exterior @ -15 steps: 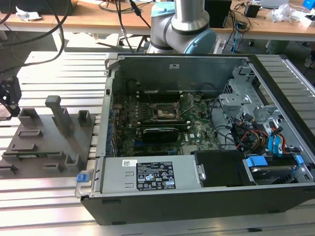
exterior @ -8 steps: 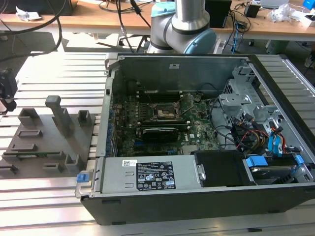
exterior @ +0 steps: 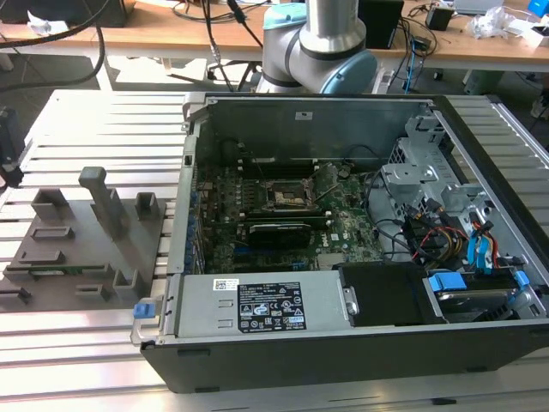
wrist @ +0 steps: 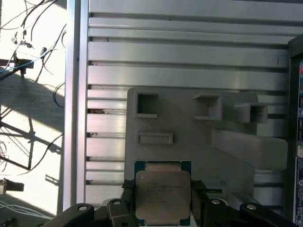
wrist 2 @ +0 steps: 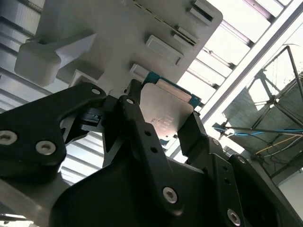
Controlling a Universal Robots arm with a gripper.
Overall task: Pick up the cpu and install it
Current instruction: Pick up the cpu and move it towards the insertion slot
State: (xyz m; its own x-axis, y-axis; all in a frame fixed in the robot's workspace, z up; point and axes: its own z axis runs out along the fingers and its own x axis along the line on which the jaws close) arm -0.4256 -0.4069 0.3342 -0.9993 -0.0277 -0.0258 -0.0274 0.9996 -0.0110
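The cpu (wrist: 163,191) is a small square chip with a shiny metal top and a thin teal rim. My gripper (wrist: 163,196) is shut on it, one black finger (wrist: 127,201) on each side. In the second wrist view the cpu (wrist 2: 165,106) sits between the fingers (wrist 2: 135,118) of the gripper (wrist 2: 163,118), held well above the grey fixture tray (wrist 2: 118,28). That tray (wrist: 189,132) with its pegs and pockets lies below the chip. In the exterior view the black socket frame (exterior: 287,199) sits on the motherboard inside the open computer case (exterior: 343,343).
The fixture tray (exterior: 77,249) lies on the slatted aluminium table (exterior: 103,120) at the exterior view's left, beside the case. The arm's base (exterior: 317,43) stands behind the case. Drive cages and cables (exterior: 455,232) fill the case's right side. A desk with cables runs along the back.
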